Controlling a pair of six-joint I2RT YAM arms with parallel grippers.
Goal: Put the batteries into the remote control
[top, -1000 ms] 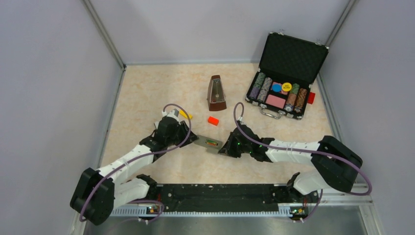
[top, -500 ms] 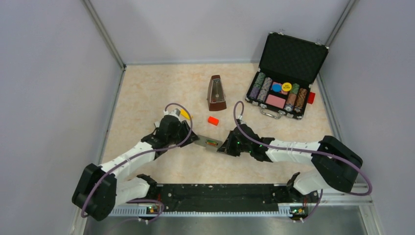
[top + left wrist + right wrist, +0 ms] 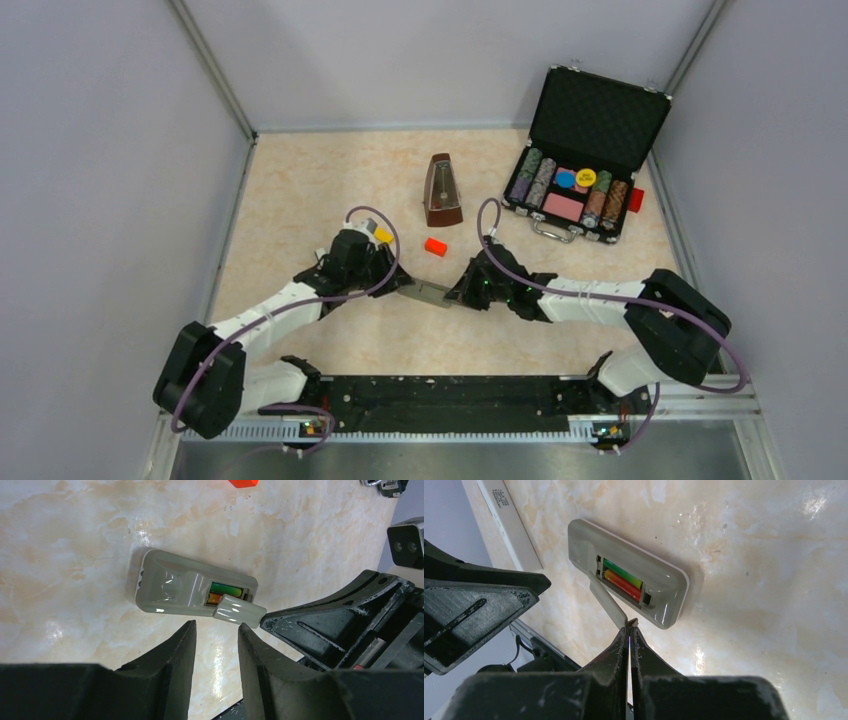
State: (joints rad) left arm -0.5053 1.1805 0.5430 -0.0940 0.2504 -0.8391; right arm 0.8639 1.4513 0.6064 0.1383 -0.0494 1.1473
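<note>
On your tabletop [image 3: 300, 190], the left gripper [image 3: 216, 630] hovers just beside the grey remote control [image 3: 175, 587], jaws spread with nothing between them. Your right gripper [image 3: 629, 625] has its jaws pressed together, tips touching the free edge of the battery cover [image 3: 239, 612]. That cover sits askew at the open recess, where the green and red-orange batteries [image 3: 623, 580] lie side by side.

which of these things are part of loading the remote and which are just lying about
Part of the job: remote control, green battery and red-orange battery in its recess, grey battery cover in the right claw.
Lying about: metronome, poker chip case, red-orange block, yellow block, white bar.
</note>
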